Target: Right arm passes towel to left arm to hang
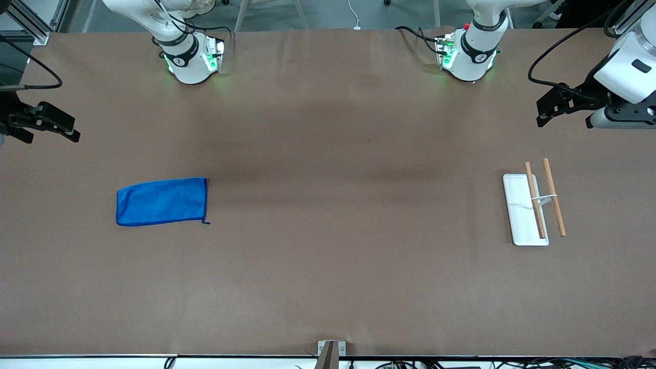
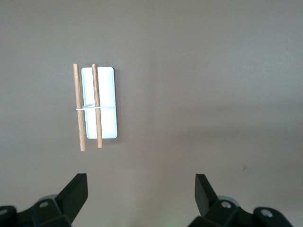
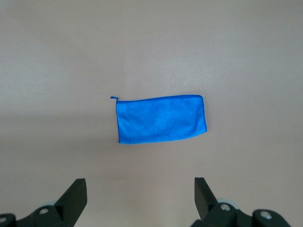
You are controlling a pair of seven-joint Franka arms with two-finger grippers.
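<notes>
Front view shows the blue towel (image 1: 162,201) flat near the right arm's end, both the right gripper (image 3: 140,197) and left gripper (image 2: 141,195) raised, wide open, empty.

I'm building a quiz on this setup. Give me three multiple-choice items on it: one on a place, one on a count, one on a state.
1. The towel lies:
A. toward the right arm's end of the table
B. on the rack
C. in a gripper

2. The rack carries how many wooden bars?
A. one
B. two
C. four

3. The right gripper is:
A. shut on the towel
B. open above the towel
C. shut, empty

Key:
1 A, it lies flat on the table at that end, with the rack at the left arm's end.
2 B, two parallel bars sit over the white base.
3 B, its fingers stand wide apart with the towel untouched below.
</notes>
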